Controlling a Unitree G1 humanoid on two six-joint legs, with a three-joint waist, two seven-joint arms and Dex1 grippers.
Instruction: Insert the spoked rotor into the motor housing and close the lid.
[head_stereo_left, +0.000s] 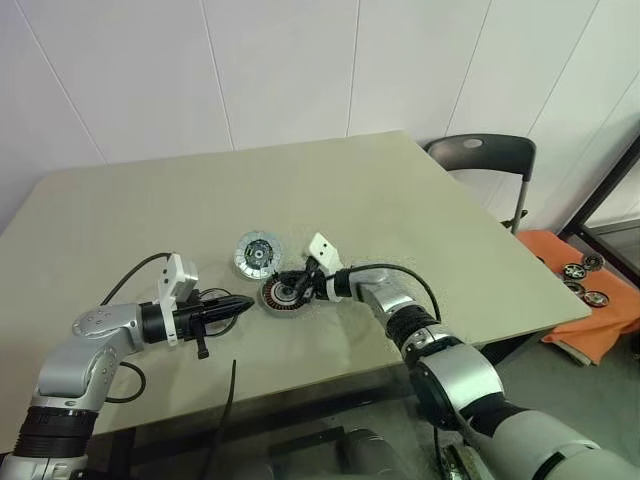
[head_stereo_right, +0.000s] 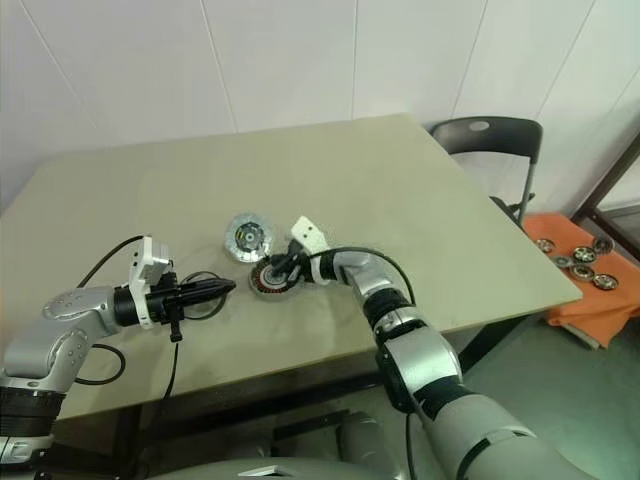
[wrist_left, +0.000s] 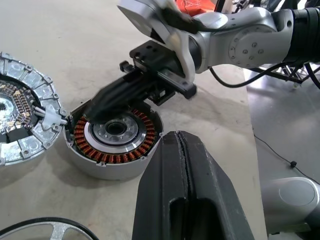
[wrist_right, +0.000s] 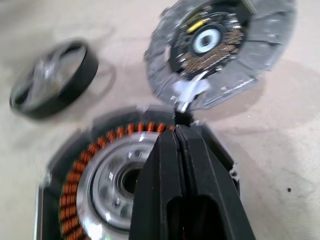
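The motor housing (head_stereo_left: 281, 295), with copper windings around a silver centre, sits on the table's front middle. My right gripper (head_stereo_left: 292, 286) is shut, and its fingertips rest over the housing's top, near the rim on the lid's side (wrist_right: 177, 131). The lid (head_stereo_left: 257, 254) lies flat just behind the housing, with its inner face up. The spoked rotor (wrist_right: 52, 80), black-rimmed, lies flat on the table left of the housing, under my left gripper. My left gripper (head_stereo_left: 243, 300) is shut on nothing and hovers close to the housing's left side (wrist_left: 145, 145).
The table (head_stereo_left: 400, 230) is tan, and its front edge is near both arms. A black cable (head_stereo_left: 130, 275) loops from my left wrist. A dark chair (head_stereo_left: 480, 155) stands at the far right corner. An orange cloth (head_stereo_left: 600, 300) to the right of the table holds several small wheel parts.
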